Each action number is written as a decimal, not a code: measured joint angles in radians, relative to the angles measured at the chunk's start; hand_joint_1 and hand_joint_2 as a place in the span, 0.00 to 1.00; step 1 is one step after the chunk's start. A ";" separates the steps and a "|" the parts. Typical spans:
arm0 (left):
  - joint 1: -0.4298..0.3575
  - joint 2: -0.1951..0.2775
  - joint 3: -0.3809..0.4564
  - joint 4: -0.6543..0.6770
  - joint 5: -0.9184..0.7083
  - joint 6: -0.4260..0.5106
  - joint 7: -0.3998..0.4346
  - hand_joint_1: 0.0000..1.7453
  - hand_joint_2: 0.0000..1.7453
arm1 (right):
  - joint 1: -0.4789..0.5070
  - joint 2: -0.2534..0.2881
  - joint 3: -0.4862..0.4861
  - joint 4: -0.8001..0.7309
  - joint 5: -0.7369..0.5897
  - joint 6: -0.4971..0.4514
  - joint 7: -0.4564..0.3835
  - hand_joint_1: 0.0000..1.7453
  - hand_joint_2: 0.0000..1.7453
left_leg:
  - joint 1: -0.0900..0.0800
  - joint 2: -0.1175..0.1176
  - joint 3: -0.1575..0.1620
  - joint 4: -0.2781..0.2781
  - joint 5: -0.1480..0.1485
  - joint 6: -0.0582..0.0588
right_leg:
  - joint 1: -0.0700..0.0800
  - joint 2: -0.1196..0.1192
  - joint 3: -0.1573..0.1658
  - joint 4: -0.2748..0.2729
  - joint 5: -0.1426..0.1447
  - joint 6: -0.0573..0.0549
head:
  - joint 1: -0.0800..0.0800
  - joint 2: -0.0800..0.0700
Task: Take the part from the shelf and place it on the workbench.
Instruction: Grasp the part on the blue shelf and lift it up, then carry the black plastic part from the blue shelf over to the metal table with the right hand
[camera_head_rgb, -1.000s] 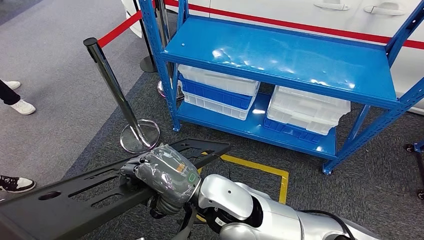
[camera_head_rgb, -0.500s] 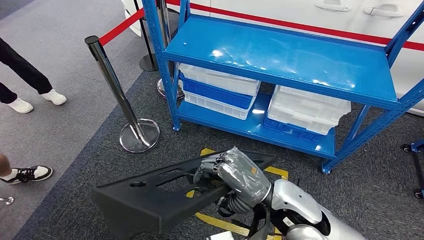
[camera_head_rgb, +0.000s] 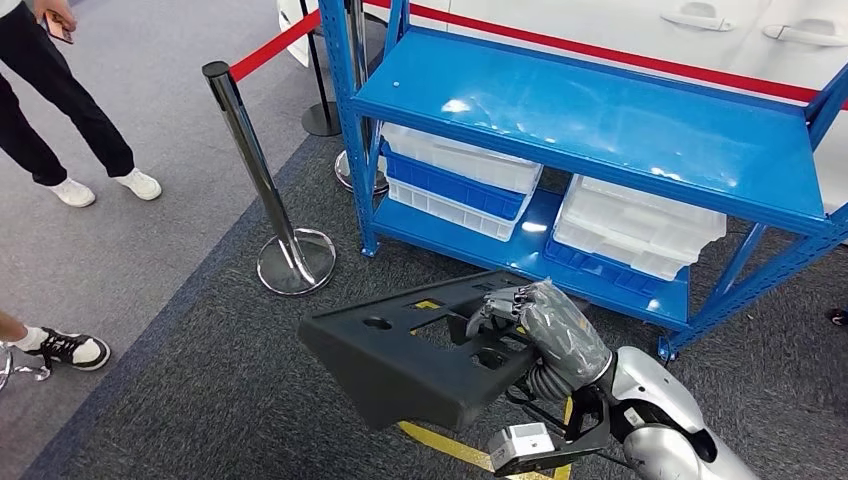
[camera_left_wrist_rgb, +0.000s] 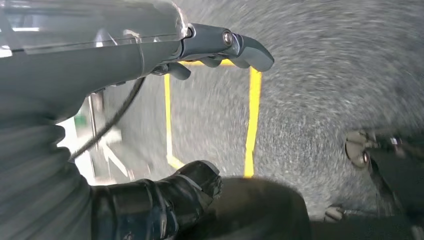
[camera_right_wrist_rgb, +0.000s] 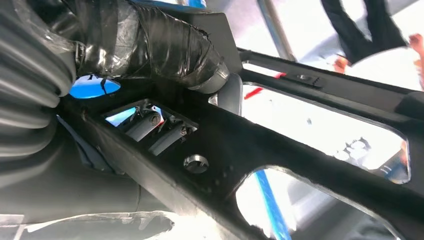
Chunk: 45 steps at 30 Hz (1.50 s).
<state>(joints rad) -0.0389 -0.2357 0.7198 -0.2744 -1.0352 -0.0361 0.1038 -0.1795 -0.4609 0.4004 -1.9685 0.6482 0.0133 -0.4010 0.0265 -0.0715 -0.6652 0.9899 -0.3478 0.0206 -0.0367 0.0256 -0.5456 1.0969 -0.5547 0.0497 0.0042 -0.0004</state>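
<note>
Two stanchions (camera_head_rgb: 262, 190) and blue shelf (camera_head_rgb: 600, 130) flank the black part (camera_head_rgb: 400, 360) gripped by right fingers (camera_head_rgb: 500, 305); left fingers (camera_left_wrist_rgb: 240, 47) hold nothing

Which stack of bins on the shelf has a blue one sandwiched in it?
The left stack: a blue bin between white ones. The right stack looks mostly white.

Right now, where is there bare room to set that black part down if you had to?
The top shelf of the blue rack is bare. The carpet between the stanchion base and the black part in the right hand is open. The lower shelf is crowded with stacked bins.
</note>
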 joint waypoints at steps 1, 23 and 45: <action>0.011 0.006 0.012 0.000 0.014 0.016 -0.012 0.00 1.00 | 0.024 0.007 0.008 -0.010 0.019 -0.003 0.023 1.00 1.00 | 0.000 -0.007 -0.007 0.012 -0.003 -0.010 | -0.002 0.016 0.024 -0.045 0.016 -0.001 | 0.000 0.000; 0.035 0.141 0.072 0.040 -0.069 -0.061 0.058 0.00 1.00 | 0.094 -0.004 0.100 -0.060 -0.090 -0.125 0.126 1.00 1.00 | -0.022 0.094 0.081 0.021 -0.095 0.020 | 0.030 -0.091 -0.002 -0.006 -0.006 -0.033 | -0.006 0.000; 0.020 0.140 0.051 0.070 -0.077 -0.052 0.057 0.00 1.00 | 0.129 -0.031 0.099 -0.058 -0.093 -0.133 0.131 1.00 1.00 | -0.012 0.082 -0.020 0.216 -0.153 -0.034 | 0.021 -0.095 0.002 -0.072 0.061 -0.067 | -0.009 0.000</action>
<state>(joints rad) -0.0193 -0.0956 0.7708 -0.2041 -1.1119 -0.0880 0.1610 -0.0502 -0.4917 0.4997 -2.0268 0.5554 -0.1193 -0.2701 0.0147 0.0104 -0.6855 1.2058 -0.5011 -0.0136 -0.0155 -0.0697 -0.5439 1.0250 -0.4937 -0.0171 -0.0052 -0.0004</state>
